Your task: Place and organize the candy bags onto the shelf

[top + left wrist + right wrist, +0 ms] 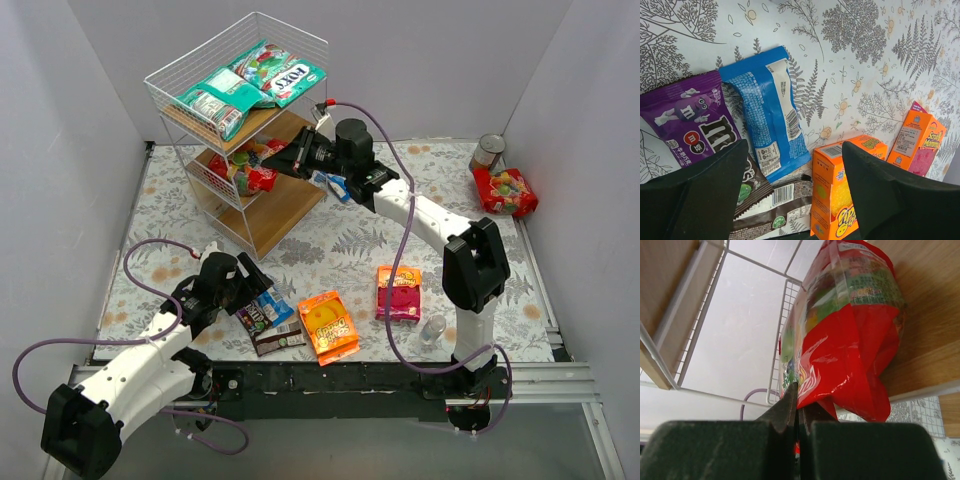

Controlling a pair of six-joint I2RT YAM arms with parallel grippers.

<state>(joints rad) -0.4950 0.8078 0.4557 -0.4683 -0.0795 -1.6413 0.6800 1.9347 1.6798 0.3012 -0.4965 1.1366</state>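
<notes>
The white wire shelf (285, 205) stands at the back left, with teal-green bags (270, 72) on its top tier. My right gripper (278, 160) is shut on the edge of a red bag (850, 340) that lies on the middle wooden board (930, 315). My left gripper (255, 282) is open and empty, low over the purple pack (690, 120), blue pack (770, 115) and brown pack (775, 205). The orange bag (840, 195) lies beside its right finger. The pink-orange bag (398, 292) lies on the mat further right.
Another red bag (505, 190) and the silver tin can (487, 152) sit at the back right corner. A small clear cup (433, 330) stands near the right arm's base. A small blue-and-white pack (333, 185) shows under the right wrist.
</notes>
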